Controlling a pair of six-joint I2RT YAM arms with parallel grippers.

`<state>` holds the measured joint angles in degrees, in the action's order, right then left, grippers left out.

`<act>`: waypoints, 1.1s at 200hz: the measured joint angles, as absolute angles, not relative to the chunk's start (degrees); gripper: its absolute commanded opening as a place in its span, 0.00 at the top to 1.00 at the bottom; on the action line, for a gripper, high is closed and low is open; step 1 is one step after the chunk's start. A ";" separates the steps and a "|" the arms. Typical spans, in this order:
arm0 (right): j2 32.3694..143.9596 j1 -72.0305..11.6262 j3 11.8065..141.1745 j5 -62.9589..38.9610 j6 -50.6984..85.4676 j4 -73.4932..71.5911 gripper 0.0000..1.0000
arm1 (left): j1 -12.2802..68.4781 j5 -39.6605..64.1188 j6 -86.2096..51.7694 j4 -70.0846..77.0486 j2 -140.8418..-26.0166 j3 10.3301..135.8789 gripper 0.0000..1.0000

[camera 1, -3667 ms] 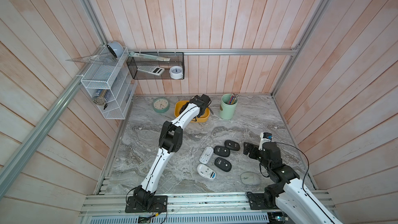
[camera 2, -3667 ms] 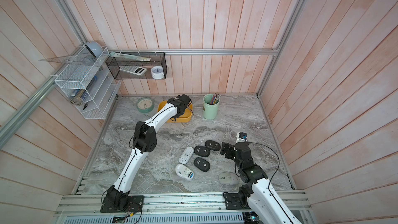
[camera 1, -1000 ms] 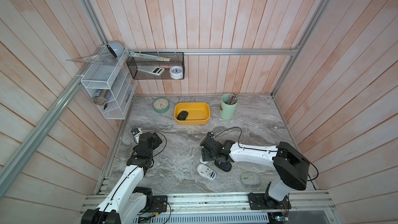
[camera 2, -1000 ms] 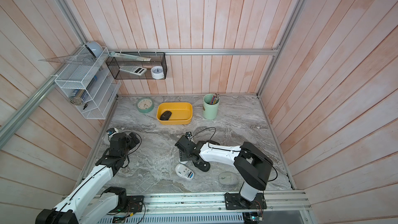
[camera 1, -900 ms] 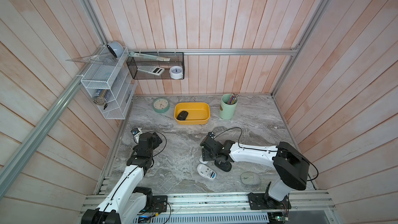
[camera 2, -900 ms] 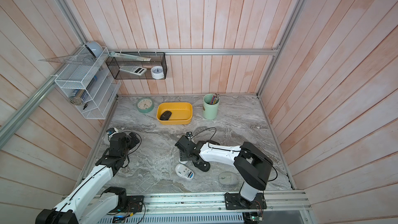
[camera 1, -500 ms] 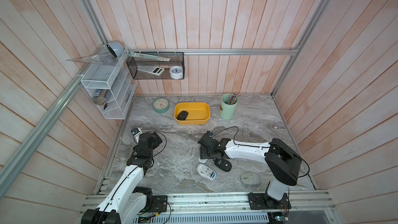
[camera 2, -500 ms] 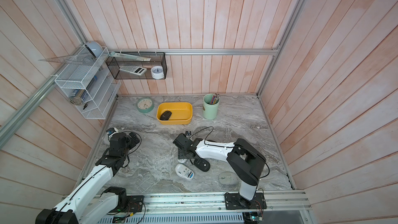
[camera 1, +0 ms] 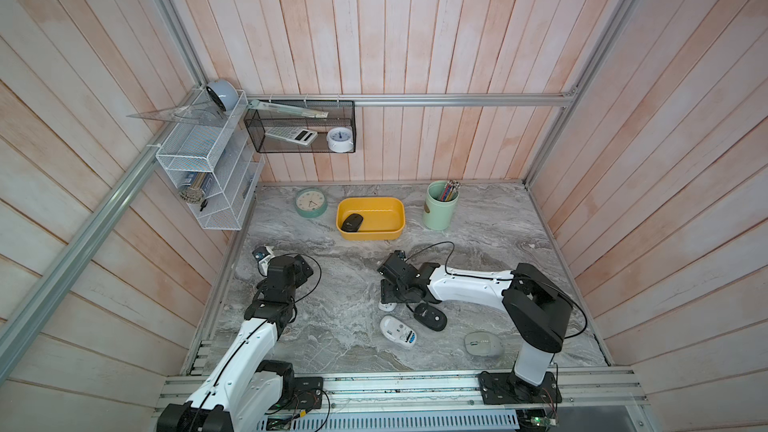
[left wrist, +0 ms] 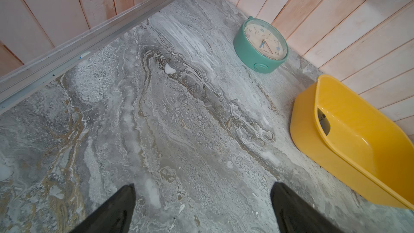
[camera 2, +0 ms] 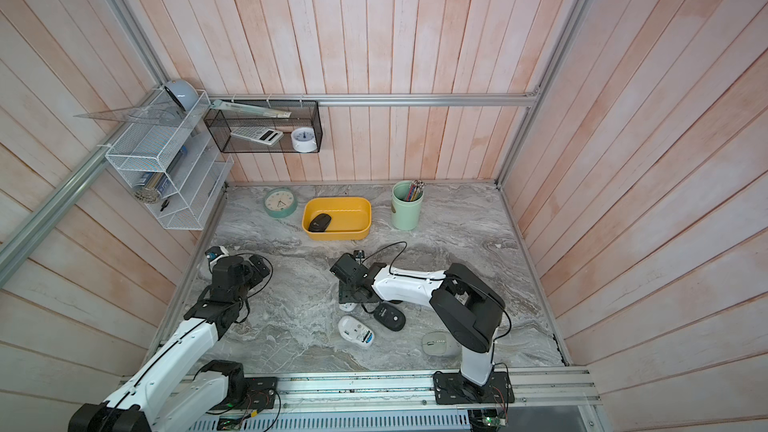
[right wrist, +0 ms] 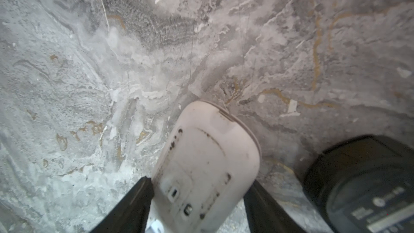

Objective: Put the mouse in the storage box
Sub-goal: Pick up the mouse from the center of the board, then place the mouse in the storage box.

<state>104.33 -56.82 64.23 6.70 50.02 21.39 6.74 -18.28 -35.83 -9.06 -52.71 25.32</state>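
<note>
The storage box (camera 1: 371,235) (camera 2: 336,236) is a yellow tub at the back of the marble table, with one black mouse (camera 1: 352,222) (camera 2: 319,222) lying in it. My right gripper (camera 1: 390,295) (right wrist: 198,182) reaches low over the table's middle. It is still part open around a white mouse (right wrist: 208,153) that lies underside up, one finger at each side. In both top views only the mouse's end (camera 1: 386,306) (camera 2: 347,306) shows under the gripper. My left gripper (left wrist: 202,189) (camera 1: 305,270) hovers open and empty near the left wall, with the box (left wrist: 349,153) off to its side.
Loose on the table near the right gripper are a black mouse (camera 1: 430,317) (right wrist: 367,187), a white mouse (camera 1: 397,331) and a grey mouse (camera 1: 483,344). A green clock (camera 1: 311,202) (left wrist: 261,45) and a mint pen cup (camera 1: 440,205) flank the box.
The right gripper's jaws have narrowed around the white mouse and the arm has edged slightly toward the left. The left arm has moved back from the box and its gripper has opened.
</note>
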 measured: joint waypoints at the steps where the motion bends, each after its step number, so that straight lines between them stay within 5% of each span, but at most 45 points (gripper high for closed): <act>1: 104.38 -56.73 64.20 6.44 50.06 21.23 0.30 | 6.74 -18.28 -35.83 -9.08 -52.69 25.32 0.00; 49: 105.30 -53.87 62.50 -0.12 52.21 14.72 0.39 | 6.74 -18.31 -35.83 -9.26 -52.38 25.39 0.00; 121: 105.19 -53.56 62.11 1.72 51.09 15.92 0.75 | 6.74 -18.33 -35.83 -9.45 -52.38 25.39 0.00; 220: 106.50 -50.78 91.11 20.16 32.69 35.03 0.78 | 6.74 -18.48 -35.81 -10.96 -51.81 26.17 0.00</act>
<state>106.50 -50.78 91.11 20.16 32.69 35.03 6.74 -18.48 -35.81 -10.96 -51.81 26.17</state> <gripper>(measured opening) 0.294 0.999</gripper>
